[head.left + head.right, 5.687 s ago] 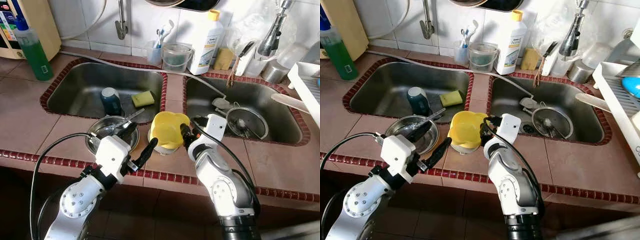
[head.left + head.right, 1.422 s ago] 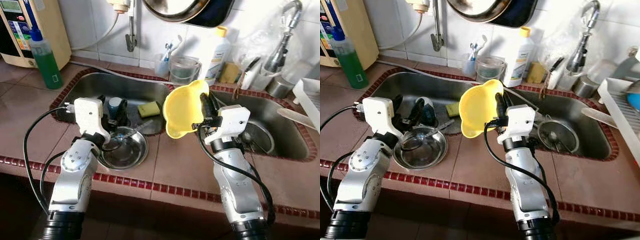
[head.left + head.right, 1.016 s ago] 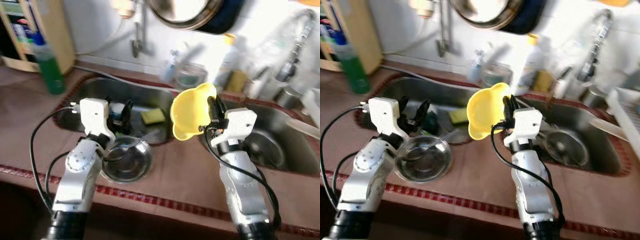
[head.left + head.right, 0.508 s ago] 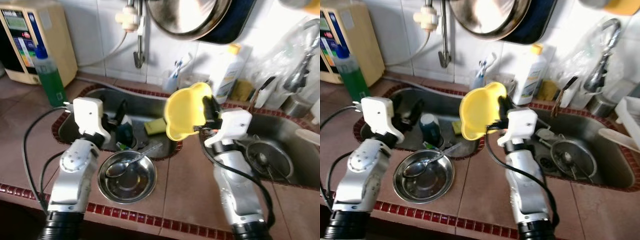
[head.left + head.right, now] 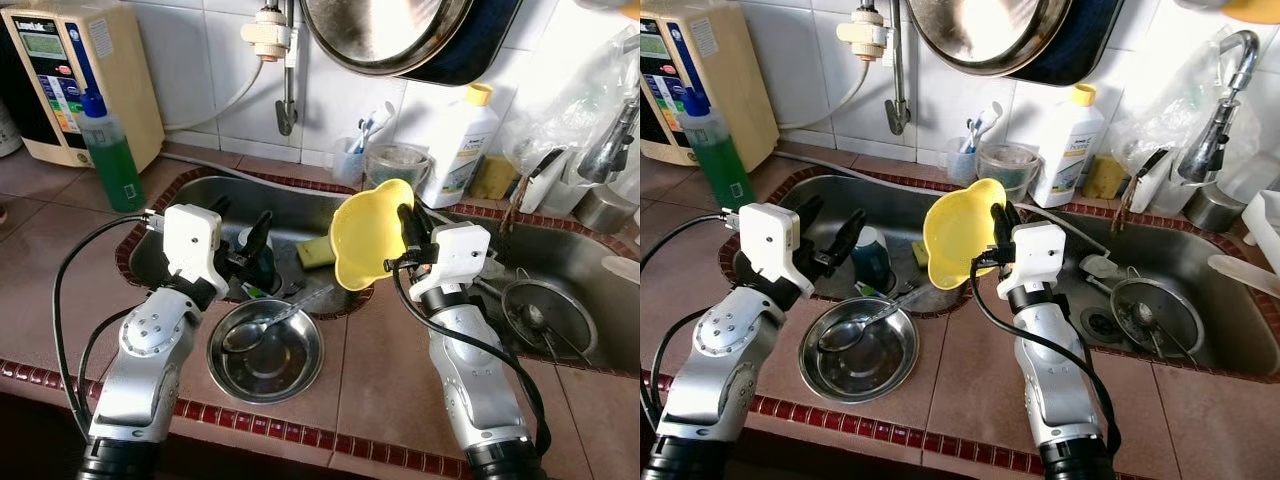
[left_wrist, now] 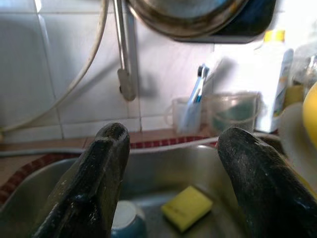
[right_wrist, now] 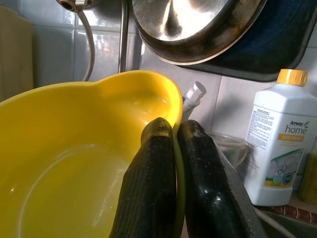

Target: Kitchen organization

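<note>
Gripping rim of yellow plastic bowl (image 5: 371,233) w/ right gripper (image 5: 405,228), fingers (image 7: 151,198) clamped together on it, bowl tipped on its side & raised above tiled counter (image 5: 380,370) btwn the two sinks. Hovering left gripper (image 5: 245,250) over near edge of left steel sink (image 5: 185,195), fingers (image 6: 99,173) spread wide apart, gripping nothing. Lying on counter near left sink: round steel dish (image 5: 266,351) w/ metal spoon (image 5: 262,326) resting in it. Sitting in left sink: teal cup (image 5: 873,257) & yellow sponge (image 6: 187,208). Standing far, by wall: white detergent bottle (image 7: 278,144); green soap bottle (image 5: 109,152) far left.
</note>
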